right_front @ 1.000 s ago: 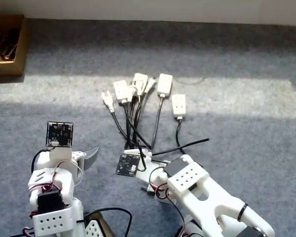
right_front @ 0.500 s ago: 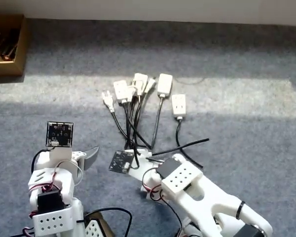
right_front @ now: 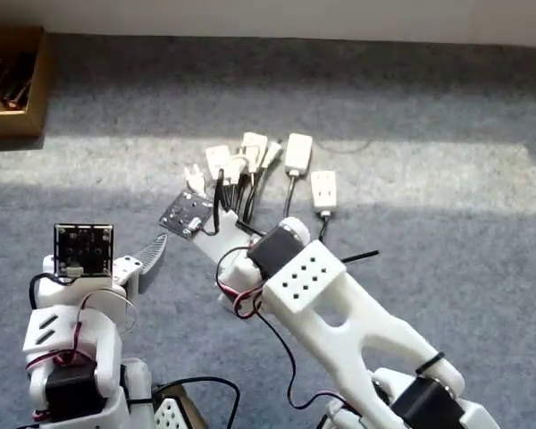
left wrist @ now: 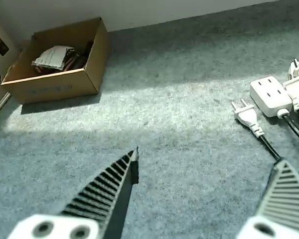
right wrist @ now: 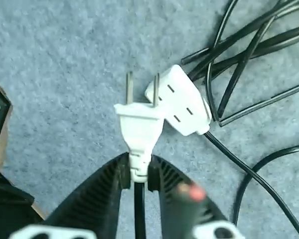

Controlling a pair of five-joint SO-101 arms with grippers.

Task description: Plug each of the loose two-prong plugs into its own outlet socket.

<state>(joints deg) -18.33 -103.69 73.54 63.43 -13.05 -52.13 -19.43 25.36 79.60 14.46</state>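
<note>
The right jaws pinch the plug (right wrist: 138, 124) by its thin neck, so it may twist and miss the socket (right wrist: 182, 102). The left jaws gape, empty.

A white two-prong plug (right wrist: 138, 124) lies flat on the grey carpet (right_front: 447, 250), just beside a white double socket block (right wrist: 182, 102). More white socket blocks (right_front: 297, 152) lie clustered close by, and their black cords (right_front: 289, 192) run together toward one bundle.

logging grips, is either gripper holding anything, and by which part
Right gripper pinches the white plug at its cord-end neck; left gripper is open, empty.
</note>
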